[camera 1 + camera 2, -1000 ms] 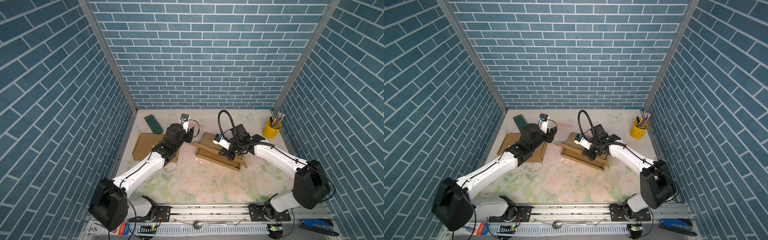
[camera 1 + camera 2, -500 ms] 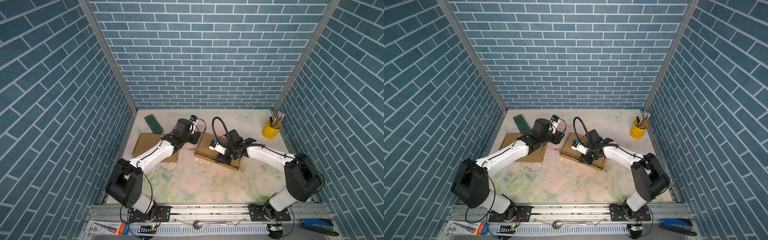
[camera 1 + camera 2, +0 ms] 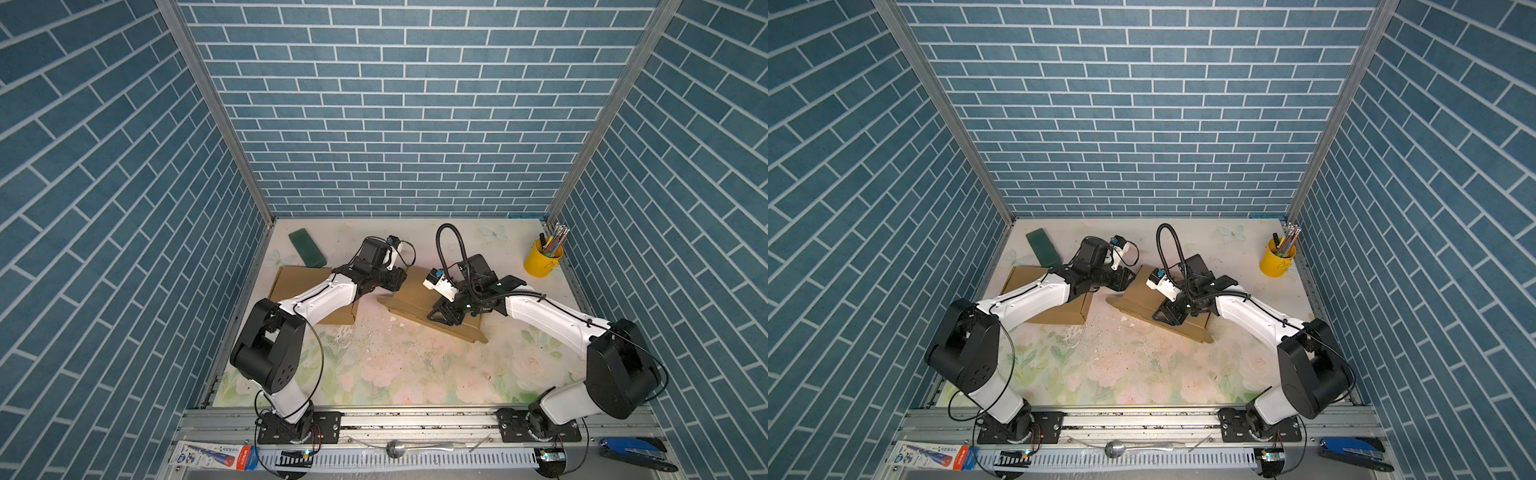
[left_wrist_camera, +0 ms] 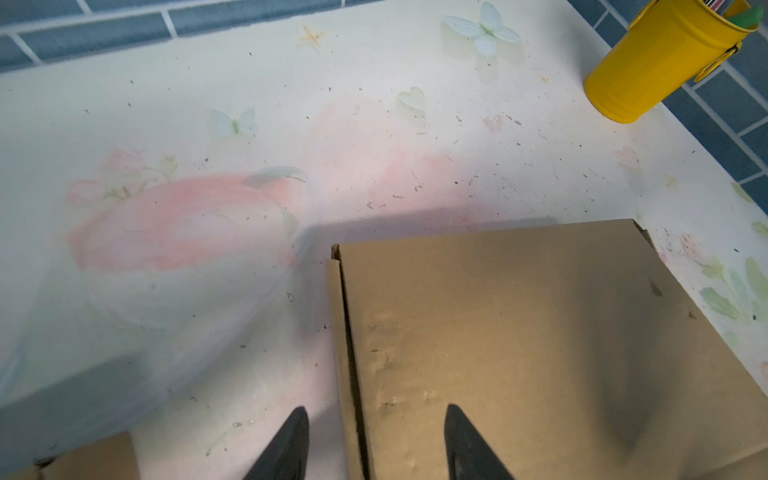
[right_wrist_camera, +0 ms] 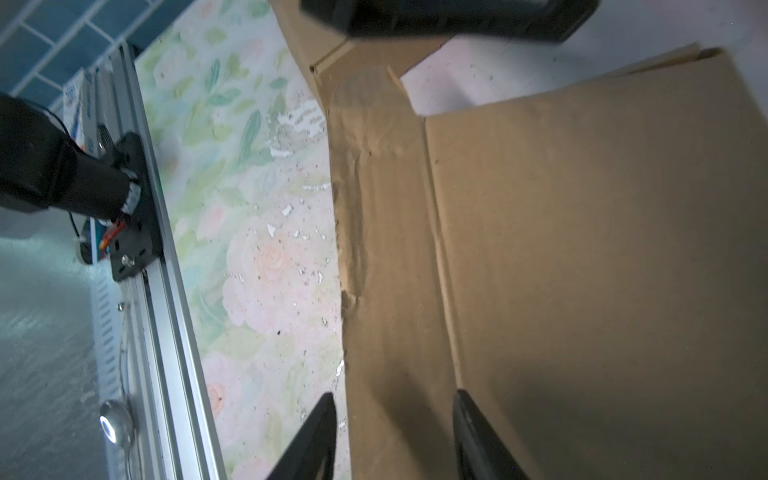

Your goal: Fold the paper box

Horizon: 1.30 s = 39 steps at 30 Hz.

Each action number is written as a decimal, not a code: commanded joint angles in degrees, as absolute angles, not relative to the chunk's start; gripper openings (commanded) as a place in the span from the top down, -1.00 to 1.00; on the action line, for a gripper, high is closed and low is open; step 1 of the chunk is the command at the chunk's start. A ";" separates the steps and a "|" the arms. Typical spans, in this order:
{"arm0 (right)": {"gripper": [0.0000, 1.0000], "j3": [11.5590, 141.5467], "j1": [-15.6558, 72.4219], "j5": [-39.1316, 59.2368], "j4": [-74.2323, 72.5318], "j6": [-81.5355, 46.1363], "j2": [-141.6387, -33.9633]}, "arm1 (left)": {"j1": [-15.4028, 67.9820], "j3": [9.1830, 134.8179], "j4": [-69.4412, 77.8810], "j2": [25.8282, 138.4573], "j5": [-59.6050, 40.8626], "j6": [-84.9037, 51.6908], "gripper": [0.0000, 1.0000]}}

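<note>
The box (image 3: 409,296) lies mostly flat in the middle of the worktop (image 3: 395,365), but we judge the folding well along. Our left jaws and right jaws stand open, each astride one box edge.

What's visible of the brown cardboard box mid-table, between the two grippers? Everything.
The cardboard box is plain brown board, partly folded, lying low and askew on the floral table. Its top panel is flat, lightly dented. One long flap, creased with a crumpled rim, spreads outward. A narrow side strip runs beside a dark slit. The left gripper and right gripper each straddle an edge, jaws open; contact unclear.
</note>
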State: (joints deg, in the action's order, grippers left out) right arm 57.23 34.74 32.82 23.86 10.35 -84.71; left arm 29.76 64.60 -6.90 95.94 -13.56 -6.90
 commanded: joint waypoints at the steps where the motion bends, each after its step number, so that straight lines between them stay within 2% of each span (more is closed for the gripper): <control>1: 0.10 53.54 33.26 35.02 19.81 2.21 -81.87 | 29.55 63.20 -6.29 95.75 -16.26 -7.68 0.00; 11: 0.40 47.29 32.98 24.53 16.50 -6.05 -82.34 | 30.32 58.72 -3.70 96.08 -16.71 -9.66 0.18; 20: 0.45 44.27 32.96 19.35 12.24 -8.09 -87.41 | 31.03 57.40 -4.62 98.07 -13.89 -9.95 0.24; 24: 0.46 44.74 32.96 20.19 12.18 -7.95 -86.46 | 31.05 57.95 -5.50 97.35 -13.48 -9.68 0.23; 26: 0.43 44.95 32.80 20.13 12.57 -8.13 -84.57 | 30.97 58.97 -6.56 96.40 -13.15 -9.25 0.20; 32: 0.30 44.77 29.53 18.81 13.67 -10.02 -76.41 | 29.06 64.36 -9.64 96.16 -14.55 -8.43 -0.11; 39: 0.21 42.95 24.41 10.44 15.54 -15.35 -67.78 | 26.61 69.33 -9.88 101.84 -18.40 -8.78 -0.25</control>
State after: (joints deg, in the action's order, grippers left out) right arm 45.12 26.04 15.38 12.93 -10.87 -69.76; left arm 27.40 68.25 -8.56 98.78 -16.21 -9.06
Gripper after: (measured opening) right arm 0.390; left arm 0.620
